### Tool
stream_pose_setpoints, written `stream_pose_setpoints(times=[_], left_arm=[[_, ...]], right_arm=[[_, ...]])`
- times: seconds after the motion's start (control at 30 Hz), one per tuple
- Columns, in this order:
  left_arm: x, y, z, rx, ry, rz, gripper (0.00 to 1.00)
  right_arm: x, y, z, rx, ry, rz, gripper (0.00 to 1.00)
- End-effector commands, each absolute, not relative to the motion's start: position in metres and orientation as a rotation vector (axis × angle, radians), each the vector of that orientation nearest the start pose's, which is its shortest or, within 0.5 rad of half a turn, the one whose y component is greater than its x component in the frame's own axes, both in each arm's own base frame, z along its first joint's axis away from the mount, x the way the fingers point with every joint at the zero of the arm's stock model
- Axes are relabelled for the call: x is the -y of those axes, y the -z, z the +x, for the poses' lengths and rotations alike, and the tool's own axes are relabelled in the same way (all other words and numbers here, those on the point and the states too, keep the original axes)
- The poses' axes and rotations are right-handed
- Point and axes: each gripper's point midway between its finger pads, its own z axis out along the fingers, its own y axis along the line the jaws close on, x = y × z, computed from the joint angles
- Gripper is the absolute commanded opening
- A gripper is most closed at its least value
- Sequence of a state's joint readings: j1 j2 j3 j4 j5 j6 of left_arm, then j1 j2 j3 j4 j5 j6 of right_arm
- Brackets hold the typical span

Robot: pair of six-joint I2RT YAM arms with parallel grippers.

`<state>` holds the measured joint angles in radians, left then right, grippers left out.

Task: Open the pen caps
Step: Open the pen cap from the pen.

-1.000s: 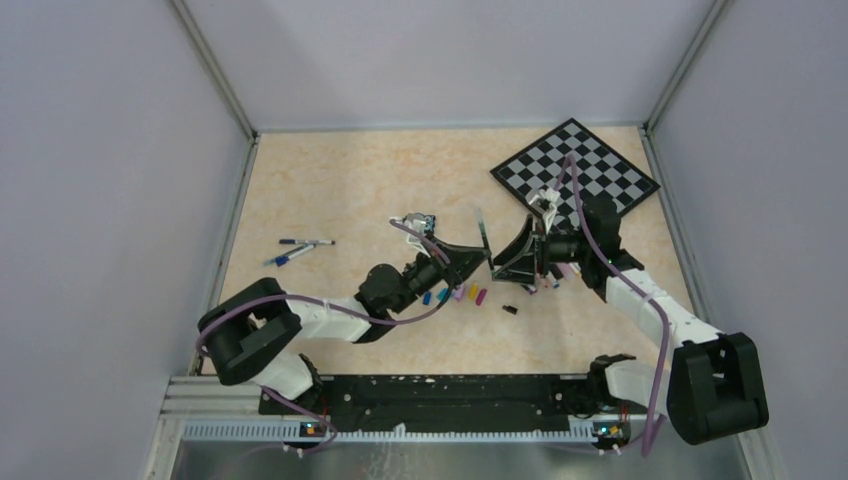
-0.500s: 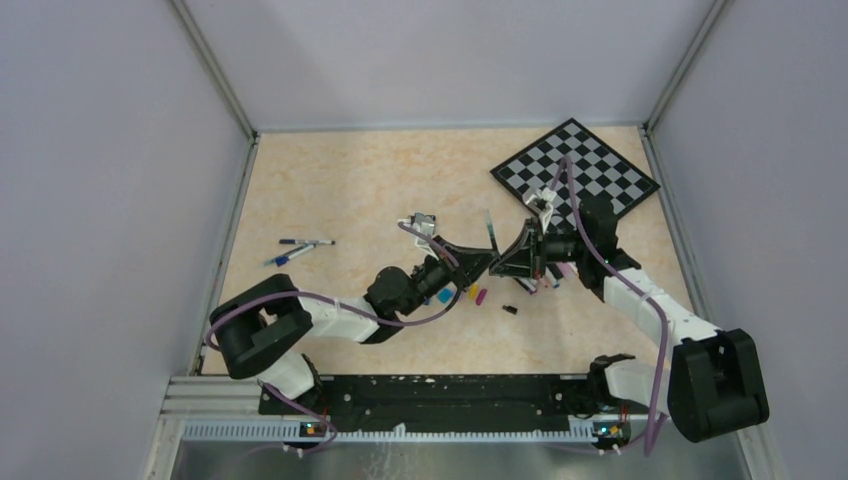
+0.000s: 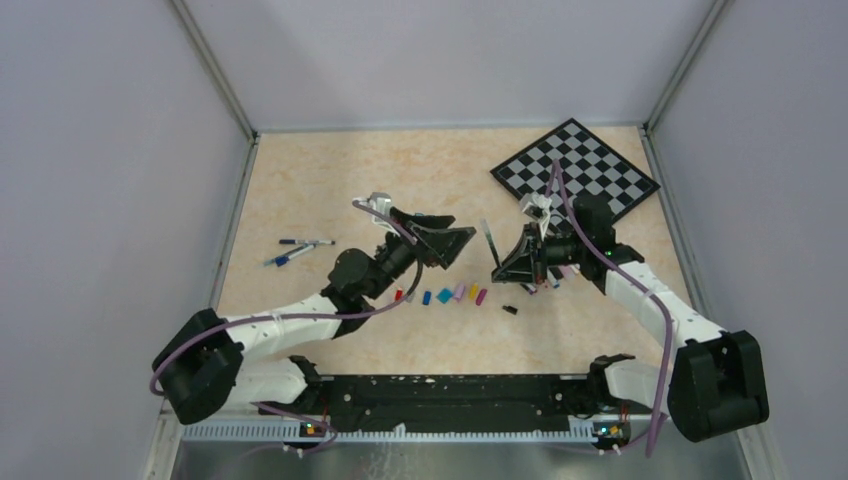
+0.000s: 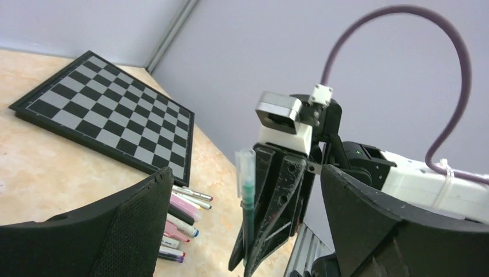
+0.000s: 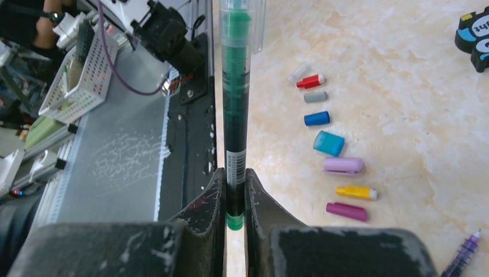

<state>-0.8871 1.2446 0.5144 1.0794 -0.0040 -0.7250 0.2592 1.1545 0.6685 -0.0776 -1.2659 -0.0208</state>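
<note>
1. Pen caps [image 5: 328, 142]: a row of loose ones lies on the tabletop [image 3: 330, 190] between the arms. The green pen [image 5: 235, 115] appears to keep its clear cap [image 4: 245, 167] on.
2. The left end effector [image 3: 455, 245], clamped at the pen a second ago, has let go and drawn back, its jaws wide and empty.
3. The right end effector [image 5: 234, 182] has closed on the pen's lower barrel and holds it upright above the tabletop.
4. This looks like a finished handover, and the cap pull seems yet to come.
</note>
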Motion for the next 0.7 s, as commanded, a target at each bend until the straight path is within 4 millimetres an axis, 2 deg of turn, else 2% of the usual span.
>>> stream_pose_setpoints(times=[0.0,0.1,0.23,0.33,0.47,0.6,0.67], left_arm=[[0.328,-0.294,0.242,-1.503,1.366,0.089,0.99],[0.333,-0.288,0.247,-1.604,1.353,0.045,0.96],[0.346,-0.271,0.261,-1.787,1.278,-0.108,0.8],[0.353,-0.261,0.266,-1.911,1.18,-0.201,0.78],[0.358,-0.259,0.268,-1.962,1.116,-0.307,0.75],[0.359,-0.248,0.27,-2.036,1.033,-0.399,0.71],[0.36,-0.248,0.269,-2.045,1.022,-0.417,0.65]], right_arm=[[-0.225,-0.201,0.19,-1.633,-1.428,-1.123,0.0],[-0.224,-0.198,0.19,-1.65,-1.42,-1.123,0.0],[-0.223,-0.194,0.193,-1.666,-1.402,-1.118,0.0],[-0.223,-0.192,0.196,-1.684,-1.391,-1.108,0.0],[-0.223,-0.187,0.199,-1.711,-1.377,-1.095,0.0],[-0.222,-0.184,0.202,-1.732,-1.363,-1.084,0.0],[-0.222,-0.182,0.203,-1.74,-1.357,-1.079,0.0]])
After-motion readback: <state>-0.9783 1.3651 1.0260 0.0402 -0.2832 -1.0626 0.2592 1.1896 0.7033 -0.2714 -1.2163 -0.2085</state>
